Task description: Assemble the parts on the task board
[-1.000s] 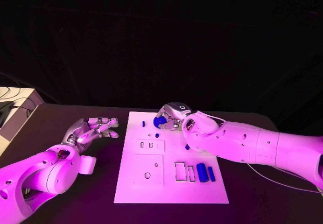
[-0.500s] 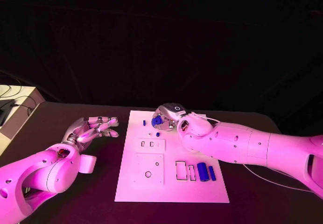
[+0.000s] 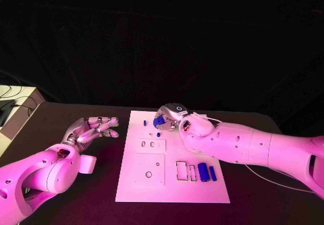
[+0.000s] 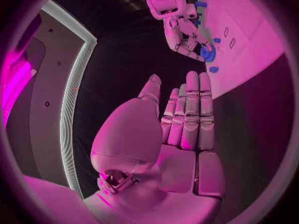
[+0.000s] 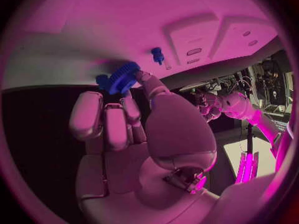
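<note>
The white task board (image 3: pixel 202 187) lies in the middle of the black table. My right hand (image 3: pixel 171 116) hovers over the board's far end and pinches a blue gear (image 3: pixel 159 121) between thumb and fingertips; the gear (image 5: pixel 122 77) stands out against the board (image 5: pixel 81 25) in the right wrist view. A small blue peg (image 3: pixel 144 123) stands near the far left corner, and another small blue part (image 3: pixel 158 135) sits just below. Two blue cylinders (image 3: pixel 203 172) lie at the board's near right. My left hand (image 3: pixel 92 130) floats left of the board, fingers straight and apart, holding nothing.
A pale box (image 3: pixel 15 110) with cables stands at the table's far left edge. Rectangular recesses (image 3: pixel 182 171) and a square plate with a hole (image 3: pixel 148 169) mark the board's near half. Bare table (image 3: pixel 270 197) lies on the right.
My right hand has held the blue gear nearly in place. The left hand has stayed where it was.
</note>
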Controlling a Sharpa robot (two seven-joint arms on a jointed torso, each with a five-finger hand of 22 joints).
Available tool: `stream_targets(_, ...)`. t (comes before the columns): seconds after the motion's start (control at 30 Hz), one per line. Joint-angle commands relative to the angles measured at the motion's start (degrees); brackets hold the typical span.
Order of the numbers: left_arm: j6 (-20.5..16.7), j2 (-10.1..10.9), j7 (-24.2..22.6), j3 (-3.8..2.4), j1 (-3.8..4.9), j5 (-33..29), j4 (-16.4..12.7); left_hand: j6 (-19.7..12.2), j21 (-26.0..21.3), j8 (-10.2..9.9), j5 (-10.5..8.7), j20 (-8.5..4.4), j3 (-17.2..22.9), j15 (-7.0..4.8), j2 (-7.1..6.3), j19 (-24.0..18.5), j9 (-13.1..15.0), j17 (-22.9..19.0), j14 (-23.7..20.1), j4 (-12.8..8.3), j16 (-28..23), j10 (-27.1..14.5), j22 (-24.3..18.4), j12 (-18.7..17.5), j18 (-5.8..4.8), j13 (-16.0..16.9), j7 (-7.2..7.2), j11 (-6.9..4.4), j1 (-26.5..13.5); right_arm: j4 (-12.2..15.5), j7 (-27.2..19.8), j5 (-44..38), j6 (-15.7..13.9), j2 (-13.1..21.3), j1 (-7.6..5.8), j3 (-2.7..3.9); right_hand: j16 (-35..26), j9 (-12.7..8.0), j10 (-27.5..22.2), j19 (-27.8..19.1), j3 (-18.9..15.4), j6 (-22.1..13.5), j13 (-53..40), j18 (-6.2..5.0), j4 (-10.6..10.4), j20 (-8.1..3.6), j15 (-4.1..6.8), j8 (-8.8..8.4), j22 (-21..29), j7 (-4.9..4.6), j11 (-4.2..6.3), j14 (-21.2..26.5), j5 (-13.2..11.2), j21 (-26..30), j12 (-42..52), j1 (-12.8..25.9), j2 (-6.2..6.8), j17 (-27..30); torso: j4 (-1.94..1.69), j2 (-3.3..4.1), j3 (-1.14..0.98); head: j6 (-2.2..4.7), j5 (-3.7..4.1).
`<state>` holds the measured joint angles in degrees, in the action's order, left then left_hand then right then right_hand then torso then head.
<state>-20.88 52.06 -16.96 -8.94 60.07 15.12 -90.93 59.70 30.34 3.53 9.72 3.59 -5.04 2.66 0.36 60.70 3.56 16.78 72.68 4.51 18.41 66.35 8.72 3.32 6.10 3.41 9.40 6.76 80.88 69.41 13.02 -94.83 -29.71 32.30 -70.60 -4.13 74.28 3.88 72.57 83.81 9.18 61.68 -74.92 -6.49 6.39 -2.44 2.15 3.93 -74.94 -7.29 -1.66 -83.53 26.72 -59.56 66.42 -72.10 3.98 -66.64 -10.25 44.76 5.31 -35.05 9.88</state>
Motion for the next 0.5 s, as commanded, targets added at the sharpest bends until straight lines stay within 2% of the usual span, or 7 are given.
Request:
stream_targets(0.03,0.7,0.0,-0.2,-0.05,0.01,0.2,-0.1,-0.3,0.3,0.1,-0.35,-0.1,0.1,0.15,0.45,0.0,0.1,-0.1,0.0,-0.2,0.0,-0.4,-0.1,0.1,0.13,0.0,0.2,-0.14,0.1,-0.2,1.0,-0.9,1.1,0.6,0.18,-0.12,-0.2,0.0,-0.2,4.2,0.2,0.0,0.0,-0.57,-0.3,-0.58,0.15,0.09,-7.4,-0.49,-0.02,0.0,-0.2,0.2,-0.4,-0.1,0.39,0.0,-0.04,0.03,0.0,-0.08,0.07)
stream_targets(0.27,0.7,0.0,-0.2,-0.05,0.01,0.2,0.0,-0.3,0.3,0.1,-0.35,-0.1,0.1,0.15,0.45,0.0,0.1,-0.1,0.0,-0.2,0.0,-0.4,-0.1,0.1,0.13,0.0,0.2,-0.14,0.1,0.4,0.3,-0.6,0.6,1.2,0.22,-0.12,-0.3,0.0,-0.3,4.2,0.0,-0.2,0.2,-0.57,-0.8,-0.54,0.11,0.09,-7.4,-0.55,-0.09,0.0,-0.3,0.3,-0.7,-0.1,0.86,-0.1,0.02,0.04,-0.01,-0.15,-0.04)
stream_targets(0.4,0.7,-0.1,-0.2,-0.05,0.01,0.2,0.1,-0.3,0.3,0.1,-0.35,-0.1,0.1,0.15,0.45,0.0,0.1,-0.1,0.0,-0.2,0.0,-0.4,-0.1,0.1,0.13,0.0,0.2,-0.14,0.1,0.4,-0.1,-0.2,0.3,1.2,0.23,-0.12,-0.4,0.0,-0.8,4.2,-0.4,-1.6,0.7,-0.59,-1.6,-0.38,-0.12,-0.15,-7.5,-0.98,-0.37,0.0,-0.8,0.3,-1.5,0.1,1.44,-0.2,0.03,0.0,0.01,-0.14,-0.01)
stream_targets(0.43,0.7,-0.1,-0.2,-0.05,0.01,0.2,0.1,-0.3,0.3,0.1,-0.35,-0.1,0.1,0.15,0.45,0.0,0.1,-0.1,0.0,-0.2,0.0,-0.4,-0.1,0.1,0.13,0.0,0.2,-0.14,0.1,0.3,-0.2,0.0,0.2,1.2,0.23,-0.12,-0.4,0.0,-1.0,4.2,-0.5,-1.9,0.9,-0.64,-2.0,-0.3,-0.19,-0.15,-7.5,-1.09,-0.46,0.0,-1.3,0.4,-1.7,0.1,1.64,-0.3,0.01,-0.01,0.01,-0.14,-0.01)
stream_targets(0.47,0.7,-0.1,-0.2,-0.05,0.01,0.2,0.1,-0.3,0.3,0.1,-0.35,-0.1,0.1,0.15,0.45,0.0,0.1,-0.1,0.0,-0.2,0.0,-0.4,-0.1,0.1,0.13,0.0,0.2,-0.14,0.1,0.3,-0.3,0.2,0.1,1.2,0.23,-0.12,-0.4,-0.1,-1.2,4.2,-1.0,-3.2,1.2,-0.66,-2.5,-0.24,-0.33,-0.23,-7.5,-1.42,-0.68,0.0,-3.5,0.4,-2.1,0.3,1.99,-0.3,0.0,-0.02,0.02,-0.14,-0.01)
stream_targets(0.5,0.7,-0.1,-0.2,-0.05,0.01,0.2,0.1,-0.3,0.3,0.1,-0.35,-0.1,0.1,0.15,0.45,0.0,0.1,-0.1,0.0,-0.2,0.0,-0.4,-0.1,0.1,0.13,0.0,0.2,-0.14,0.1,0.2,-0.4,0.5,0.0,1.2,0.23,-0.12,-0.3,0.1,-1.4,4.2,-1.6,-4.4,1.7,-0.82,-4.1,0.31,-0.65,-0.15,-7.5,-1.79,-1.11,0.0,-4.7,0.5,-2.3,-0.3,2.38,-0.4,-0.01,-0.01,0.03,-0.09,0.01)
